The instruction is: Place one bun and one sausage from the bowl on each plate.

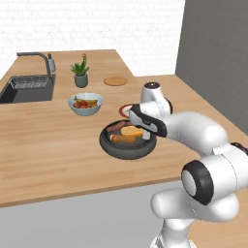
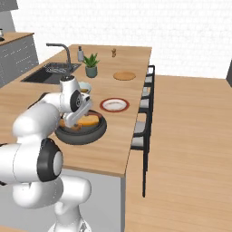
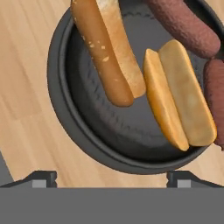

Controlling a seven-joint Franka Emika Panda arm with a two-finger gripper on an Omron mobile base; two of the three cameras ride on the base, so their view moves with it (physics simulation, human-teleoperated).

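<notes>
Wooden counter (image 1: 48, 145) runs long and wide, light brown, with a grey front under its edge, and the floor past its end is the same warm wood colour. White brick wall stands behind it, and a dark grey wall is off to one side. Far back on the counter sit a dark sink (image 1: 26, 89) with a bent tap (image 1: 38, 59), a little green plant in a pot (image 1: 80, 72), and a pale fruit bowl (image 1: 85, 103). Dark chairs (image 2: 146, 113) line the counter's long right side. Close to the near edge sits the big dark bowl (image 1: 127, 147). Inside it lie a brown bun (image 3: 107, 52), a yellow bun (image 3: 179, 103) split along its top, and two reddish sausages (image 3: 186, 22) by the rim, all close together. A white plate with a red rim (image 2: 114, 105) sits just beside the bowl, and a flat tan plate (image 2: 124, 75) lies farther back, well apart; both have no food on them. The gripper (image 3: 111, 177) hangs right above the bowl with its two fingers spread wide, holding nothing
</notes>
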